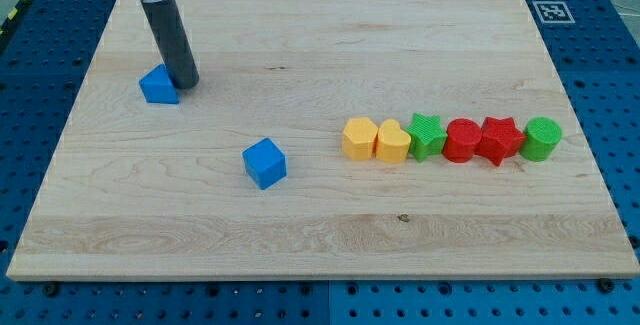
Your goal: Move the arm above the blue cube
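Note:
A blue cube lies left of the board's middle, toward the view's bottom. A second blue block, wedge-like in shape, lies near the view's top left. My dark rod comes down from the top left and my tip rests on the board just right of that second blue block, touching or nearly touching it. The tip is well up and to the left of the blue cube.
A row of blocks lies right of the middle: a yellow block, a yellow heart, a green star, a red block, a red star, a green cylinder. The wooden board rests on a blue pegboard.

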`<state>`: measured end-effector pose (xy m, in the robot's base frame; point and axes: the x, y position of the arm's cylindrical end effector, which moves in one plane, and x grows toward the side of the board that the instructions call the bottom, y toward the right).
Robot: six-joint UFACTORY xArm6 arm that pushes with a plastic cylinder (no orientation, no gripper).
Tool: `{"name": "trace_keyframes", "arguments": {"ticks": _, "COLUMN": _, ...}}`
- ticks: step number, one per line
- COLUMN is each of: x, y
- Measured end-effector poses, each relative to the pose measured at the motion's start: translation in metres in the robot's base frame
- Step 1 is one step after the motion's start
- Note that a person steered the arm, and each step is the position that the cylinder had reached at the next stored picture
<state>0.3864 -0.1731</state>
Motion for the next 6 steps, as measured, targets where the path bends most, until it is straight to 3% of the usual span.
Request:
{"name": "trace_keyframes", "arguments": {"ticks": 2, "x": 0.011, "y": -0.002}}
{"name": "trace_keyframes", "arguments": {"ticks": 6, "x": 0.046, "y": 0.054}}
